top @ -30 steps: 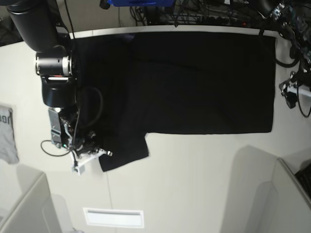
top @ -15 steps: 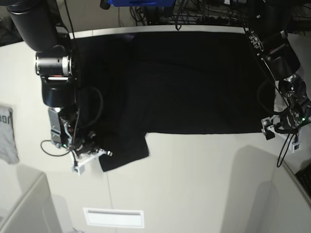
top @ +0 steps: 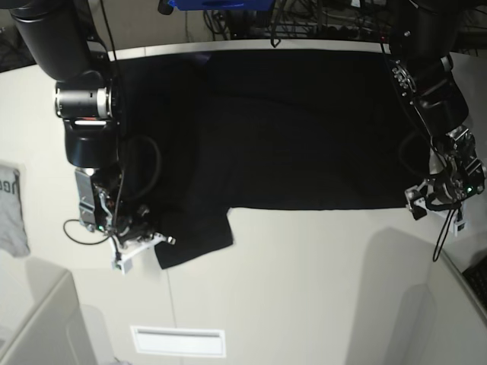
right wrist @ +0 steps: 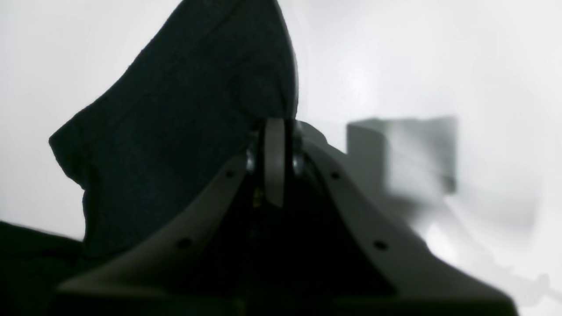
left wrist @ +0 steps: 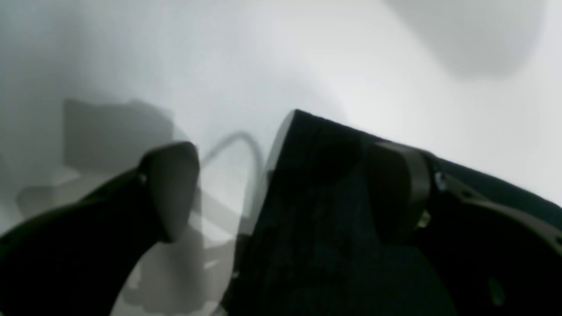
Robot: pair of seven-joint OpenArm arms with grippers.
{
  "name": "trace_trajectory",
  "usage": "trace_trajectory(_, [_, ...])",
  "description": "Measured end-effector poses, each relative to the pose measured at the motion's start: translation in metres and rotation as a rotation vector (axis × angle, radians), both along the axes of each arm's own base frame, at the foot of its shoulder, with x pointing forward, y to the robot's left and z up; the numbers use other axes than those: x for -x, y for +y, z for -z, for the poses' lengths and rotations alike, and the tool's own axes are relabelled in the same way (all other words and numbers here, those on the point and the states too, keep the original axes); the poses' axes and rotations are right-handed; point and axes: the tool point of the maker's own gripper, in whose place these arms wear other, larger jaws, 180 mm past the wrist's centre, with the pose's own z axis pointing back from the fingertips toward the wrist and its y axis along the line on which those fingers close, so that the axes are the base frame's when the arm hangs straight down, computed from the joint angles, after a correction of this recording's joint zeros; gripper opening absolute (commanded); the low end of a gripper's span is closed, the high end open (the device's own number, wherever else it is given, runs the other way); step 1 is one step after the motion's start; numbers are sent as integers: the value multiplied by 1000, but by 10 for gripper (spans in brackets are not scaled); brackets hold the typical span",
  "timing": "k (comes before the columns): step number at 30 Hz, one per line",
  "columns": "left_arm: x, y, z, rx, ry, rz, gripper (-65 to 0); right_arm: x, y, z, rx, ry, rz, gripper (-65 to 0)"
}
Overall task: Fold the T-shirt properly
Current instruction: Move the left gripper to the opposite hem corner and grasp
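Since the black T-shirt (top: pixel 304 129) sprawls limp across the counter's (top: pixel 304 289) upper half, we'd grab corners: our right gripper (right wrist: pixel 274 145) has its jaws pinched on the lower-left sleeve, and our left gripper's (left wrist: pixel 281 188) jaws gape above the lower-right hem corner.

The T-shirt (top: pixel 304 129) is matt black cloth with a fine, slightly rough knit, visible in the right wrist view (right wrist: pixel 175 131). Under it, the surface (top: pixel 304 289) is smooth, pale, faintly glossy. The left hand (left wrist: pixel 281 193) has smooth, dark matt plastic fingers (left wrist: pixel 173 184).
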Motion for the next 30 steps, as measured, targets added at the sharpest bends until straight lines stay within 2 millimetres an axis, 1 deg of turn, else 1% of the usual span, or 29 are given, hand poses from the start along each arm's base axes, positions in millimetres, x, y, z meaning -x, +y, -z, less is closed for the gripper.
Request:
trace_trajectory(4, [-5,-6,2,-37,8,47,-74,0,0,0,0,0,0,-650])
trace_trajectory(7, [-13,-13,4,-30,-1,60,-74,0,1,0,-1,-1,-1,-650])
trace_trajectory(11, [-17,-13,6,-9,0,51,-79,0,1,0,-1,0,-1,-650])
trace_trajectory(12, [-17,-13,6,-9,-2,53,-102,0,1,0,-1,0,-1,-650])
trace_trajectory(13, [-18,-13,6,-12,-6,54,-138,0,1,0,-1,0,-1,-650])
trace_trajectory(16, [-19,-10,8,-27,-24,47,-298,0,1,0,-1,0,-1,-650])
trace_trajectory(18, [-19,-10,8,-29,-27,47,-378,0,1,0,-1,0,-1,-650])
trace_trajectory(20, [-19,-14,10,-23,-27,50,-443,0,1,0,-1,0,-1,-650])
trace_trajectory(22, [-21,-19,11,-13,-31,52,-545,0,1,0,-1,0,-1,-650])
trace_trajectory(23, [-21,-20,11,-8,-34,52,-624,0,1,0,-1,0,-1,-650])
trace_trajectory(24, [-22,-21,11,-3,-37,51,-650,0,1,0,-1,0,-1,-650])
trace_trajectory(30, [-23,-22,10,0,-34,54,-650,0,1,-1,5,-7,-6,-650])
